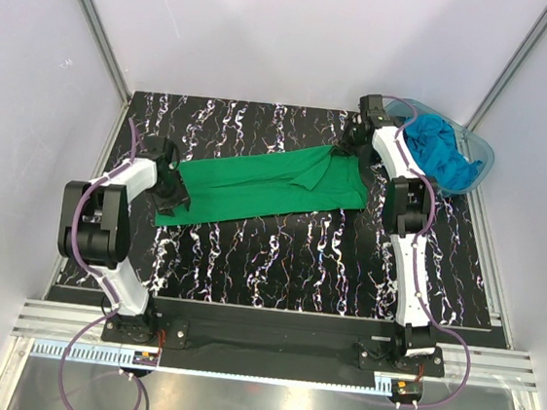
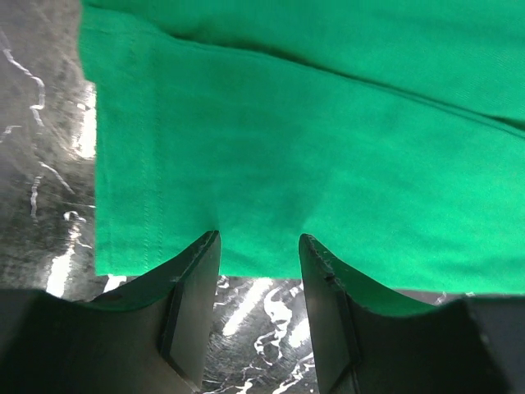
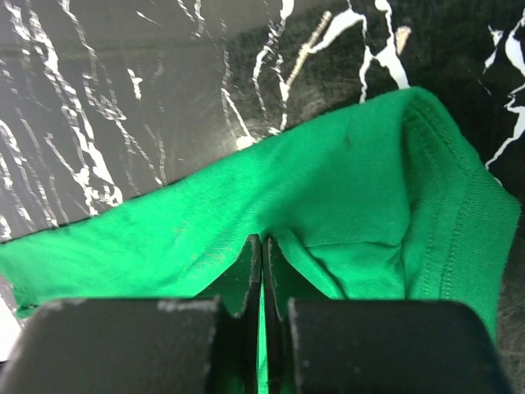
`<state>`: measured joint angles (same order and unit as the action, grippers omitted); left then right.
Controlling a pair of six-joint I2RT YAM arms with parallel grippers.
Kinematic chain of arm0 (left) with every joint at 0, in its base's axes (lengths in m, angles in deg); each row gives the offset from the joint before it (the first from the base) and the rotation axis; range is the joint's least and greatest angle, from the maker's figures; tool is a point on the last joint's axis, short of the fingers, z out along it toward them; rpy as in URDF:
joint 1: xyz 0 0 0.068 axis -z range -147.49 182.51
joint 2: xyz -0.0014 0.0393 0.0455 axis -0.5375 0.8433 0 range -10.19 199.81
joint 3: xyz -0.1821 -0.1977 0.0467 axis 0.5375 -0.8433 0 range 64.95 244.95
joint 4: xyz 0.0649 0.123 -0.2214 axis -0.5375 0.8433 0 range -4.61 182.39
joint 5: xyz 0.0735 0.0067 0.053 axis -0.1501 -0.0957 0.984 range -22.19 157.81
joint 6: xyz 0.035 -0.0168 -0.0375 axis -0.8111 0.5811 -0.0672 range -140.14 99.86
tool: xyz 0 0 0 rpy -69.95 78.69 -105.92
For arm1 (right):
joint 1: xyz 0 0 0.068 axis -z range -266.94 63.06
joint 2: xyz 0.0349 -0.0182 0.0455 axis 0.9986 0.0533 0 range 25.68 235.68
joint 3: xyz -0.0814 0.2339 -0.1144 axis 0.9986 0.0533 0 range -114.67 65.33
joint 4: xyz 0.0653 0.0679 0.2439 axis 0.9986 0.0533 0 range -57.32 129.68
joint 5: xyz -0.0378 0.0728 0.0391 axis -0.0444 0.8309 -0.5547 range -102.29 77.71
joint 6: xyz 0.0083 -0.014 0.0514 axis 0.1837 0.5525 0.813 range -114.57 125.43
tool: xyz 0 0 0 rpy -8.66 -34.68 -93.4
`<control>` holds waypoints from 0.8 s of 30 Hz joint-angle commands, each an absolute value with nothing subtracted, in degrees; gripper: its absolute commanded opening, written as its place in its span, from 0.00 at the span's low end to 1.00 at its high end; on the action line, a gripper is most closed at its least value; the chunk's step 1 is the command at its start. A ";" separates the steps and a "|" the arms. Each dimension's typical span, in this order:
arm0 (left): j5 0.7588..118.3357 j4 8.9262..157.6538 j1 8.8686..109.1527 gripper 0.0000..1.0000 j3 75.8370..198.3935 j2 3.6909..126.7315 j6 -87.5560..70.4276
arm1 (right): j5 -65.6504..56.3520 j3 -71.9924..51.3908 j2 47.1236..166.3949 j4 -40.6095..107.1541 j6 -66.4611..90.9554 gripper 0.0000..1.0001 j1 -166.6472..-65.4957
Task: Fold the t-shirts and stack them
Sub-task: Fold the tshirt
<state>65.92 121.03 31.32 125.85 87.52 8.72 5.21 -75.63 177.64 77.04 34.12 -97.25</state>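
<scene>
Right wrist view: the right gripper (image 3: 262,243) is pinched tight on a fold of the green shirt (image 3: 353,180), with cloth squeezed between its jaws beside a stitched hem. The left gripper (image 2: 258,240) stands about half open, its tips set on the hemmed edge at the shirt's other end. The shirt lies as a long folded band across the middle of the table (image 1: 296,266), reaching from one arm to the other. At the far right corner a clear blue-tinted tub (image 1: 482,158) holds crumpled turquoise shirts (image 1: 441,149). The table is glossy black with white marble-like veins. Pale walls (image 1: 272,29) and metal posts (image 1: 100,40) enclose it. The green cloth is a soft, plain knit with double-stitched hems.
</scene>
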 commanded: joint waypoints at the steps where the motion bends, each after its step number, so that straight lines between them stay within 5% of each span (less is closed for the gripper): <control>1: 70.18 122.57 30.93 0.48 128.49 89.38 9.82 | 6.52 -79.51 176.86 75.39 35.66 0.00 -96.88; 24: 73.70 124.68 31.02 0.48 127.26 92.90 11.32 | 9.85 -81.09 175.53 68.45 44.89 0.00 -95.82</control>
<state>70.01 123.61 31.34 127.93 91.06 11.49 8.66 -77.21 177.68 71.09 43.41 -97.03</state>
